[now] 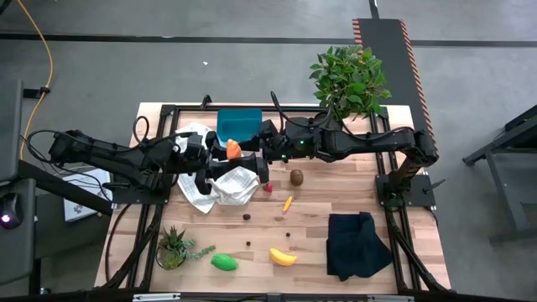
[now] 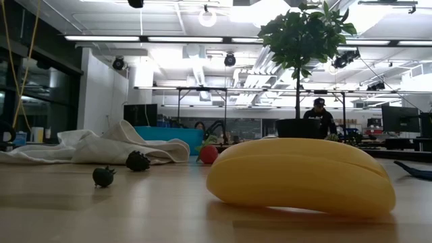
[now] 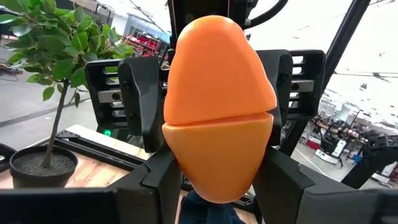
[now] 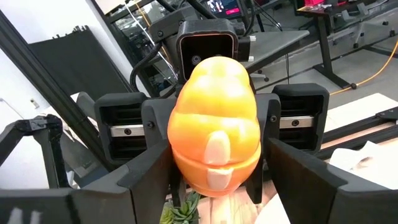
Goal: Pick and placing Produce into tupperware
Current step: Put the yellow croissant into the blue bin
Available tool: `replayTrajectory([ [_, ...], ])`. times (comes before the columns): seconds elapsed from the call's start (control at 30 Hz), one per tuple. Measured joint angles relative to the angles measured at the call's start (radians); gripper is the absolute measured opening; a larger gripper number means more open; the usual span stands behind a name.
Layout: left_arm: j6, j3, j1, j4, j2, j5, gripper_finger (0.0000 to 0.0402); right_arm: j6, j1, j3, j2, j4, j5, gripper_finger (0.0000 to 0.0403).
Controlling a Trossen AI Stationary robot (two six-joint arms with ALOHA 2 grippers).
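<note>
An orange toy fruit (image 1: 233, 149) with a seam round its middle hangs in the air between my two grippers, above the white checked cloth (image 1: 222, 186). My left gripper (image 3: 217, 183) comes from the table's left and is shut on it. My right gripper (image 4: 217, 186) faces it from the right, open, with one finger close on either side of the fruit (image 4: 214, 130). The teal tupperware (image 1: 239, 124) rests on the table just beyond them. The banana (image 1: 283, 257), green oval (image 1: 223, 262), kiwi (image 1: 297, 176), strawberry (image 1: 268, 188) and carrot (image 1: 288, 202) lie on the table. My left gripper pinches the orange fruit between its two fingers (image 3: 158, 180), on the two sides of the half below the seam (image 3: 180, 162). The fingers come level from the table's left. The fruit is lifted clear of the cloth and the table.
A spiky potted plant (image 1: 174, 247) stands near the front left and a leafy bush (image 1: 348, 80) at the back right. A black folded cloth (image 1: 357, 243) lies at the front right. Small dark berries (image 1: 247, 216) are scattered mid-table.
</note>
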State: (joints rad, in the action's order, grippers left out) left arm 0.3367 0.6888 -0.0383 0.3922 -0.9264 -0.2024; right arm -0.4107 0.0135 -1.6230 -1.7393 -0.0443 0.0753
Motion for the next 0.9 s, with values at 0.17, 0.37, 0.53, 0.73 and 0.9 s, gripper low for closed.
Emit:
replayTrajectory([
  [0.17,0.0,0.0,0.0,-0.003,0.0,0.0,0.0174,0.0,0.0,0.0,0.0,-0.001,0.0,0.025],
  [0.37,0.0,0.0,0.0,-0.003,0.0,-0.001,0.0174,-0.007,0.0,0.0,0.0,-0.003,0.0,0.025],
  [0.53,0.0,0.0,0.0,-0.004,0.0,-0.001,0.0157,-0.011,0.0,0.0,0.0,-0.004,0.004,0.025],
  [0.73,0.0,0.0,0.0,-0.008,0.0,-0.004,0.017,-0.011,0.0,0.0,0.0,-0.004,0.005,0.0256],
  [0.9,0.0,0.0,0.0,-0.029,0.0,-0.026,0.0173,-0.011,0.0,0.0,0.0,-0.005,0.006,0.0272],
])
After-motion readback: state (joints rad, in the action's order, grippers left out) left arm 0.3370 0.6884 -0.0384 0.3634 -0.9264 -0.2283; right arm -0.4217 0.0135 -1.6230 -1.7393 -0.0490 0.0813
